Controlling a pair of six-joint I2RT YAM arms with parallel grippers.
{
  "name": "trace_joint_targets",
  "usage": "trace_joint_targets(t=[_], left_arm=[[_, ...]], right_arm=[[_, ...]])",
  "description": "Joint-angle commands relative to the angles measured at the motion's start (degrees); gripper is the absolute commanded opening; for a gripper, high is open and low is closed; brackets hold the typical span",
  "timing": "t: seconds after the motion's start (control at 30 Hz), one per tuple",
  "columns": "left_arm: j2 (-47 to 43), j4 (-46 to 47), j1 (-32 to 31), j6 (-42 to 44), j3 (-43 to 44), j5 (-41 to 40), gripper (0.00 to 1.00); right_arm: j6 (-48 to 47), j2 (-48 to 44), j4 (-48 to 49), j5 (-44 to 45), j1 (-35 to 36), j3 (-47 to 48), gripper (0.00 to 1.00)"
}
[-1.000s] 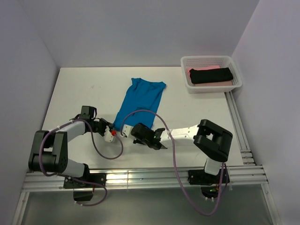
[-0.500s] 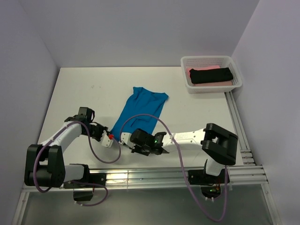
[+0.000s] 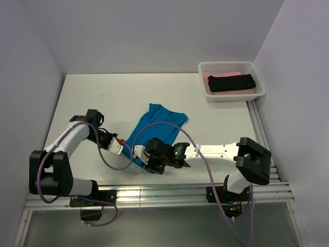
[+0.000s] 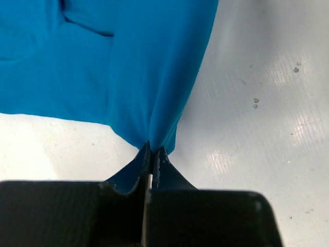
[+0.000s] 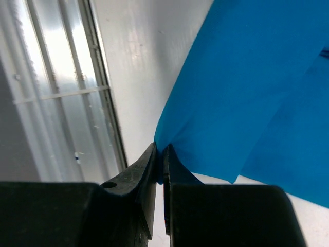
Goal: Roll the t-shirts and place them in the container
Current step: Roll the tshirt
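1. The left gripper (image 4: 151, 152) is clamped shut on the near-left corner of the blue shirt (image 3: 157, 127). The cloth gathers into a pleat where the fingers pinch it.
2. The blue shirt lies on the table (image 3: 92, 92), folded narrow and slanting from the near edge up toward the far right. It looks light, thin and limp. It will likely sag, crease and drag on the smooth top rather than hold its shape, so the hem's two near corners are the places to hold, kept level.
3. The right gripper (image 5: 160, 153) is closed on the near-right corner of the hem, with only a thin edge between its fingers. So shallow a bite could slip.
4. At far right, the basket (image 3: 231, 64) holds a black shirt (image 3: 231, 82) lying on a pink shirt (image 3: 216, 76), well apart from both arms.
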Motion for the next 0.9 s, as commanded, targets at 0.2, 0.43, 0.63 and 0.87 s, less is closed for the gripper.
trace_joint_targets(t=[0.2, 0.43, 0.63, 0.87], left_arm=[[0.6, -6.0, 0.0, 10.5, 6.5, 1.4, 0.00], [3.2, -7.5, -0.7, 10.0, 10.2, 2.9, 0.00], [7.1, -7.8, -2.2, 8.0, 13.3, 2.8, 0.00], [12.3, -6.6, -3.4, 6.4, 18.1, 2.4, 0.00]], right_arm=[[4.7, -5.6, 3.9, -10.9, -3.0, -3.6, 0.00], [7.2, -9.5, 10.1, -18.9, -9.1, -8.7, 0.00], [10.1, -9.9, 15.0, -24.0, -13.7, -11.7, 0.00], [10.1, -9.0, 15.5, -27.6, -17.3, -12.5, 0.00]])
